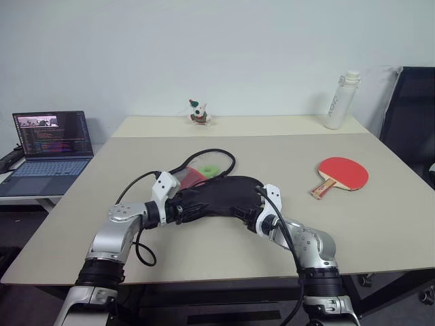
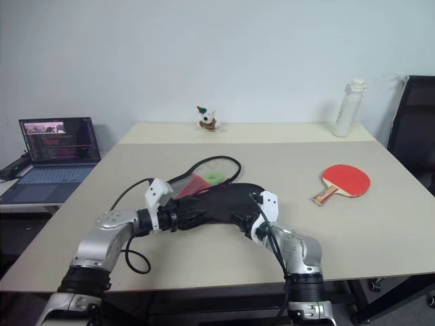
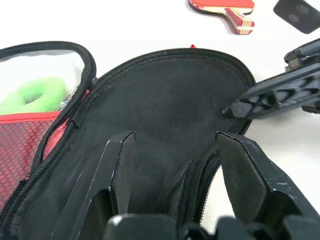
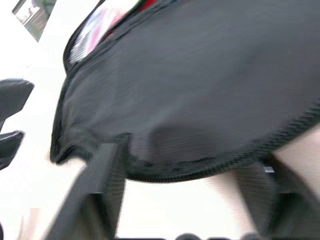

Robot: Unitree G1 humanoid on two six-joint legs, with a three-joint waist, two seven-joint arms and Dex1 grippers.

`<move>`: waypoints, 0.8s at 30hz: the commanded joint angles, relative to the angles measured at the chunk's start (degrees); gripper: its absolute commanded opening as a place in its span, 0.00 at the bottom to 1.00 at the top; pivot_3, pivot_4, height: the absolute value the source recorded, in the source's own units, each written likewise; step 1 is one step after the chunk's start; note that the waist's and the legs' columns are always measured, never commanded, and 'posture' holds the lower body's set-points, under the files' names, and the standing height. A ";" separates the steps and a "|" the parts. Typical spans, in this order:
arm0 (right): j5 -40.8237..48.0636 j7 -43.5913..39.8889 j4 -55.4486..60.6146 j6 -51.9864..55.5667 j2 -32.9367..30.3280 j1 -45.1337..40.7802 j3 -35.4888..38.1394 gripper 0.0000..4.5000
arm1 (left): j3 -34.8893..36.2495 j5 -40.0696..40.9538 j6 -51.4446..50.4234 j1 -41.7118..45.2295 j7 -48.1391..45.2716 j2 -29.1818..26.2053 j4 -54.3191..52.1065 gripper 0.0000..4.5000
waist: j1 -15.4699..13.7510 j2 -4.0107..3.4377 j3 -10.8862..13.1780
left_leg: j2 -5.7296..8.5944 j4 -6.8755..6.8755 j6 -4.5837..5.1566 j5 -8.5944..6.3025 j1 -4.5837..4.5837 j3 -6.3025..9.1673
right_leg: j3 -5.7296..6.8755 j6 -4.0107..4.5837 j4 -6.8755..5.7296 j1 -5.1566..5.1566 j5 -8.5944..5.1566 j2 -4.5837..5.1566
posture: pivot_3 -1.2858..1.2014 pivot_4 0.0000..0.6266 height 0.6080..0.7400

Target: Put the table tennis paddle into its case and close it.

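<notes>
The case (image 1: 221,193) lies unzipped at the middle of the table, its black face up. Its other flap, with red mesh and a clear pocket, is spread behind it with a green ring (image 1: 209,170) on it. My left gripper (image 1: 187,207) is open at the case's narrow end, the black cloth (image 3: 170,100) running between its fingers (image 3: 120,165). My right gripper (image 1: 251,207) is at the case's round right rim. It is open, with the zipped edge (image 4: 200,170) across the gap between its fingers. The table tennis paddle (image 1: 343,173) lies red face up on the table to the right, apart from both grippers.
A laptop (image 1: 51,146) stands open on a low side table at the left. A white bottle (image 1: 342,100) and a small toy figure (image 1: 198,113) stand on the far table. A black chair (image 1: 411,115) is at the right edge. Black cables loop along my arms.
</notes>
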State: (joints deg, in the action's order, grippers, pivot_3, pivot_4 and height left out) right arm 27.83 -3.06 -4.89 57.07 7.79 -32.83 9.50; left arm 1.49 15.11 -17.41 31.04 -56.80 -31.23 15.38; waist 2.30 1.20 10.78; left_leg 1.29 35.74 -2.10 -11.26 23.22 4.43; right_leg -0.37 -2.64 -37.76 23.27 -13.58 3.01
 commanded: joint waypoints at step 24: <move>2.94 -26.31 -5.65 11.63 -34.73 -11.03 -8.23 0.01 | -0.89 -0.18 1.21 -1.43 -0.81 -1.36 -3.50 0.62 | -0.27 -0.03 0.03 | 0.02 -0.07 0.05 -0.03 0.08 -0.15 | -0.06 -0.07 0.17 0.04 -0.07 0.04 | 0.52 0.24 1.00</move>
State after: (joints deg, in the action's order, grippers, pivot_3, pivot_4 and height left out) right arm 31.10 -26.02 -10.37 69.46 -25.58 -42.31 2.60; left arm 0.20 14.89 -17.23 28.91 -57.20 -31.87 12.28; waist 2.03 1.18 10.82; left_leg 1.30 35.66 -2.04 -11.29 23.30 4.28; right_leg -0.42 -2.70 -37.57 23.32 -13.65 3.04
